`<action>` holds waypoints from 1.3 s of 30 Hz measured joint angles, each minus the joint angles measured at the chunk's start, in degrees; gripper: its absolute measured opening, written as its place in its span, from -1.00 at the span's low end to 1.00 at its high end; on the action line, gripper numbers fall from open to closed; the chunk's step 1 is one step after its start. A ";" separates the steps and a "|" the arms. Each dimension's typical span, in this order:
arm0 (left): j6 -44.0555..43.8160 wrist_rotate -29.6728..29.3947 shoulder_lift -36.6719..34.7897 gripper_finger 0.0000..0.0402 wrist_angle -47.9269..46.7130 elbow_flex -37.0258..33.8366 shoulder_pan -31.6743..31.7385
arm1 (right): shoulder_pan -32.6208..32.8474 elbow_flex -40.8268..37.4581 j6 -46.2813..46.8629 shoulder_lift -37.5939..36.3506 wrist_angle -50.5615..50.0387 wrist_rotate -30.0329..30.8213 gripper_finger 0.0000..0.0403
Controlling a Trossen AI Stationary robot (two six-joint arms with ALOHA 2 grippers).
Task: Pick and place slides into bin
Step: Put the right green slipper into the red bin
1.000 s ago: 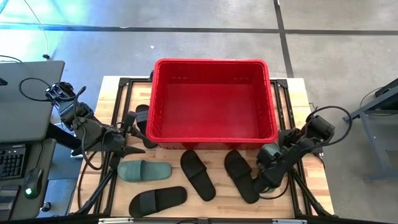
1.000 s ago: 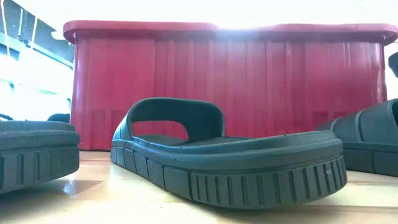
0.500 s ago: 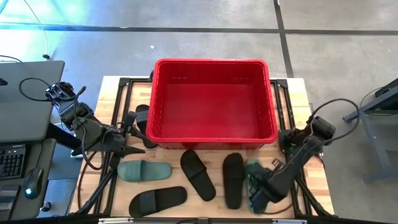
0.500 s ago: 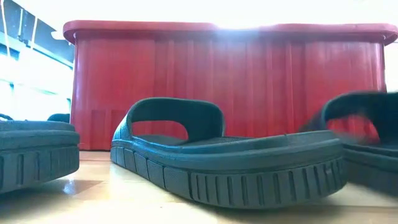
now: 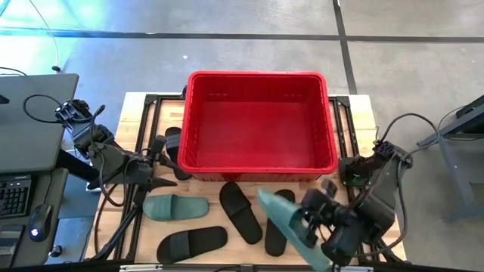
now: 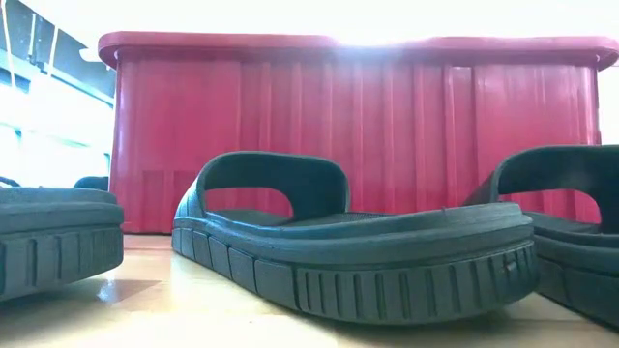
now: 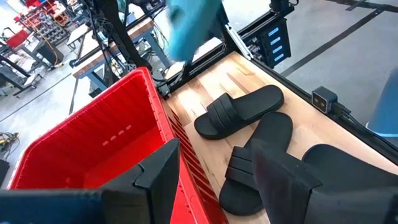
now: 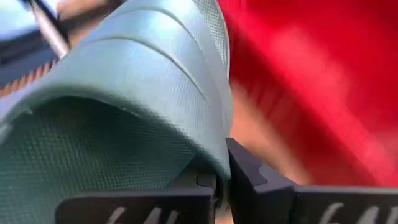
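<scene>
The red bin (image 5: 261, 125) stands at the table's far middle. My right gripper (image 5: 312, 224) is shut on a sage-green slide (image 5: 290, 227), held up over the near right of the table. A second green slide (image 5: 175, 207) lies flat at the near left. Black slides (image 5: 240, 211) lie flat in front of the bin, (image 5: 277, 223), (image 5: 191, 243), and one lies beside the bin's left wall (image 5: 172, 147). My left gripper (image 5: 155, 162) is open and empty at the bin's left, above the table. My right gripper (image 8: 221, 180) pinches the green slide's ribbed strap at its edge (image 8: 211, 146) between its two fingers. The slide is lifted clear of the table and tilted, one end (image 5: 265, 198) pointing toward the bin.
The low view shows a black slide (image 6: 353, 242) close up in front of the bin's wall (image 6: 358, 126), with others at either side (image 6: 58, 237), (image 6: 571, 222). Black frame rails run along the table's left and right edges. A desk with a keyboard stands off the left.
My right gripper has gone toward the table's near edge and up, lifting the green slide clear and swinging it toward the left. The black slide beside it has turned and slid a little toward the left.
</scene>
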 joint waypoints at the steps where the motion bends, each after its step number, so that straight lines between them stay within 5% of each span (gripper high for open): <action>1: 0.00 0.00 0.00 -0.08 -0.01 -0.01 0.00 | -0.91 0.59 -3.61 0.00 0.10 2.94 -1.00; 8: 0.00 -0.13 -0.04 -0.08 0.01 -0.01 0.00 | -11.09 1.26 -25.31 0.02 0.06 32.49 -1.00; 11: -0.04 -0.13 -0.01 -0.08 0.03 -0.01 0.00 | -17.87 1.26 -31.44 0.02 0.07 39.79 -1.00; 15: -0.19 -0.13 -0.01 -0.08 0.04 -0.01 0.00 | -29.25 1.17 -33.82 0.02 0.07 36.03 -1.00; 20: -0.20 -0.13 -0.04 -0.08 0.04 -0.01 0.00 | -44.56 0.17 -34.52 0.04 0.12 20.34 -1.00; 24: -0.20 -0.13 -0.02 -0.08 0.04 -0.01 0.00 | -53.31 -5.10 -35.62 0.04 0.08 16.99 -1.00; 29: -0.22 -0.13 -0.04 -0.08 0.06 -0.01 0.00 | -58.77 -18.63 -31.90 0.04 0.15 12.18 -1.00; 33: -0.22 -0.13 -0.04 -0.08 0.06 -0.01 0.00 | -60.87 -31.87 -30.04 0.04 0.62 13.87 -1.00; 39: -0.22 -0.13 -0.04 -0.08 0.05 -0.01 0.01 | -65.08 -45.04 -38.03 0.04 14.38 11.53 -1.00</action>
